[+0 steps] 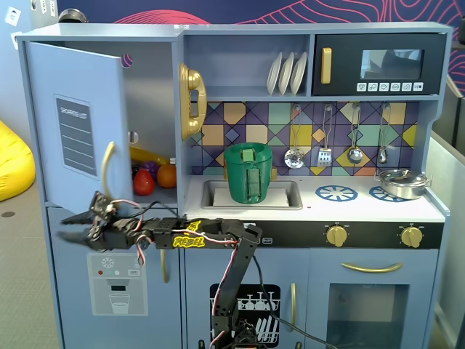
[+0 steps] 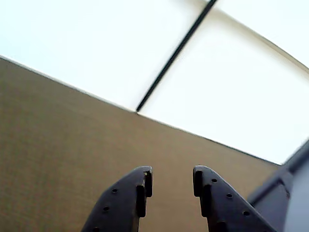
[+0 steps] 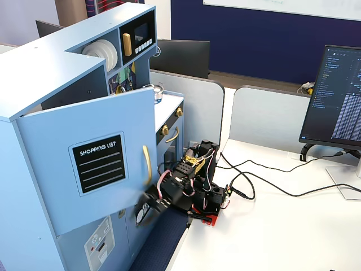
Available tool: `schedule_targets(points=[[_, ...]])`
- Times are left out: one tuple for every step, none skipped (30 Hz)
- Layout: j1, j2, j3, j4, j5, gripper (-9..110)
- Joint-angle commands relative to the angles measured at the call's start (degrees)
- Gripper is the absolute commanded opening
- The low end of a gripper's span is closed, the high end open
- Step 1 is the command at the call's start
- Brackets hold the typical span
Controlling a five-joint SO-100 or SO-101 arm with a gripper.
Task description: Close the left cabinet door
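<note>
The left cabinet door (image 1: 73, 116) is pale blue with a black "SHOPPING LIST" panel and a curved gold handle (image 1: 107, 171). It stands partly open, swung out from the cabinet. It also shows in the other fixed view (image 3: 84, 169), with its handle (image 3: 147, 164) near the free edge. My gripper (image 1: 64, 227) is open and empty. It points left just below the door's lower edge, under the handle. From the side it is blurred at the door's lower corner (image 3: 144, 206). The wrist view shows the parted fingertips (image 2: 145, 180) over a brown surface.
Below is the pale blue door with the ice-dispenser graphic (image 1: 118, 283). Toy fruit (image 1: 145, 178) lies inside the open cabinet. A gold phone (image 1: 192, 102), a green pot (image 1: 248, 173) in the sink and the black microwave (image 1: 378, 65) lie to the right. A monitor (image 3: 338, 96) and cables stand on the desk.
</note>
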Motion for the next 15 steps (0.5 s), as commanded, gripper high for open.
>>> schedule_targets(points=[[8.53,5.8,0.26,-1.41,-0.79,0],[10.63,6.15,0.62,-1.67,-0.7,0],[12.83,6.5,0.97,-1.85,-0.7,0],[15.12,6.77,1.14,-2.02,-0.88,0],[17.05,6.94,1.23,-2.46,-0.88,0],[19.16,7.03,1.32,-2.99,-0.62,0],[21.09,7.03,1.32,-3.34,-0.53,0],[22.85,7.03,1.32,-3.6,-0.44,0],[24.52,7.03,1.23,-3.78,-0.09,0],[26.02,6.94,1.23,-4.04,0.0,0],[27.33,6.86,1.32,-4.57,0.09,0],[28.3,6.86,1.49,-4.66,0.18,0],[29.0,7.12,1.93,-4.66,0.18,0],[29.27,7.73,2.46,-4.66,0.26,0],[29.27,8.44,3.25,-4.66,0.44,0]])
